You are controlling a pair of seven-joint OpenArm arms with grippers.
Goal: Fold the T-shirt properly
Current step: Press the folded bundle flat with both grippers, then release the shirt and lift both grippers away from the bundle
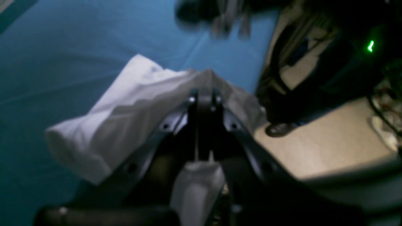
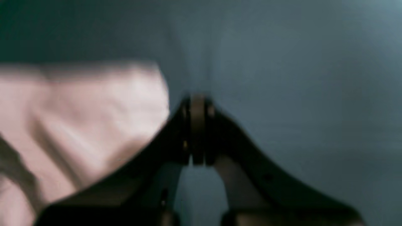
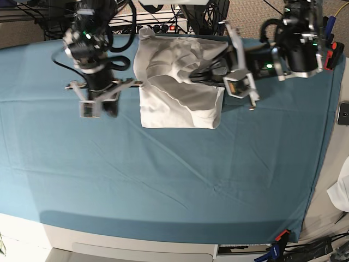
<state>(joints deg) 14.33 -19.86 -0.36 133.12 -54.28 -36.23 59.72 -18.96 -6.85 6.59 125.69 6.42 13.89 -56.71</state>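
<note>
The white T-shirt (image 3: pixel 177 82) lies part folded at the back middle of the teal table cloth (image 3: pixel 163 174). Its right part lies on the cloth. My left gripper (image 3: pixel 215 57) is shut and empty above the shirt. In the left wrist view the shirt (image 1: pixel 110 125) lies beyond the left gripper's (image 1: pixel 204 94) closed fingertips. My right gripper (image 3: pixel 131 83) is at the shirt's left edge. In the blurred right wrist view the right gripper (image 2: pixel 198 103) is shut, the shirt (image 2: pixel 78 125) lies just to its left, and I see no fabric between the tips.
Cables and a power strip (image 3: pixel 163 24) run along the table's back edge. A dark phone-like thing (image 3: pixel 343 113) and a small white fabric scrap (image 3: pixel 341 191) sit past the right edge. The dark thing with a green light (image 1: pixel 370 46) in the left wrist view is my right arm.
</note>
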